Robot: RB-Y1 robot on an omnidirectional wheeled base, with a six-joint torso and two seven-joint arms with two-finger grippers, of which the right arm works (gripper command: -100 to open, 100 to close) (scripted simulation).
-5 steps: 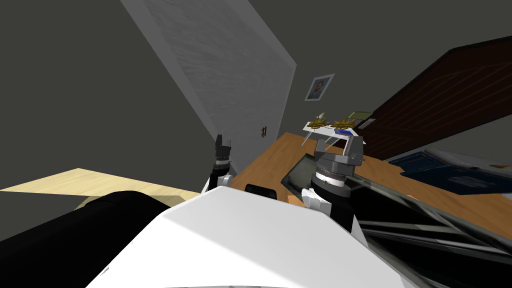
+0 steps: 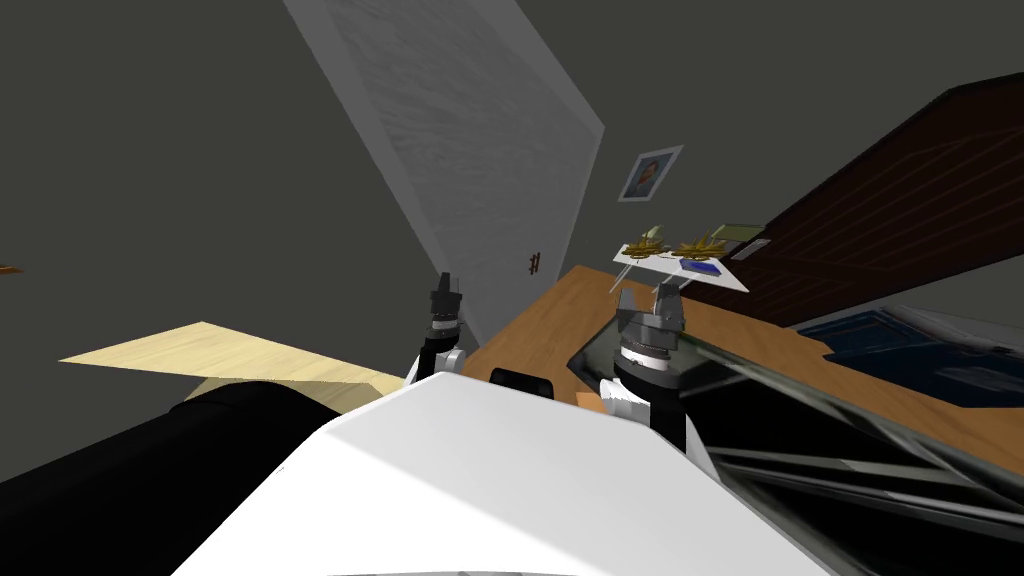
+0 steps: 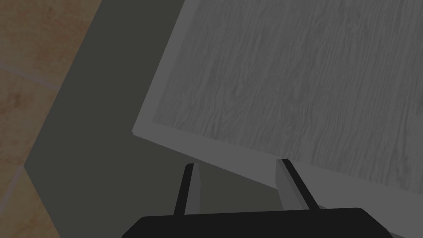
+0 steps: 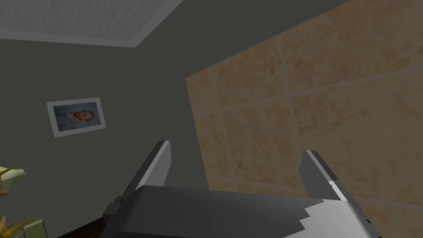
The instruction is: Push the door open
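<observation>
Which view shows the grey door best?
Left wrist view: the grey door sits close ahead, its wood-grain face and pale border plain, and the left gripper, fingers open, is near its edge. Head view shows the door as a slanted slab ahead of that arm. Right wrist view catches one corner.

The door point(image 2: 450, 130) stands before the left hand point(image 2: 445, 285), the table point(image 2: 733, 279) to its right.

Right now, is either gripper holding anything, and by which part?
Nothing is held. The left gripper stands open at the edge of the grey wood-grain door; the right gripper is open and empty too.
</observation>
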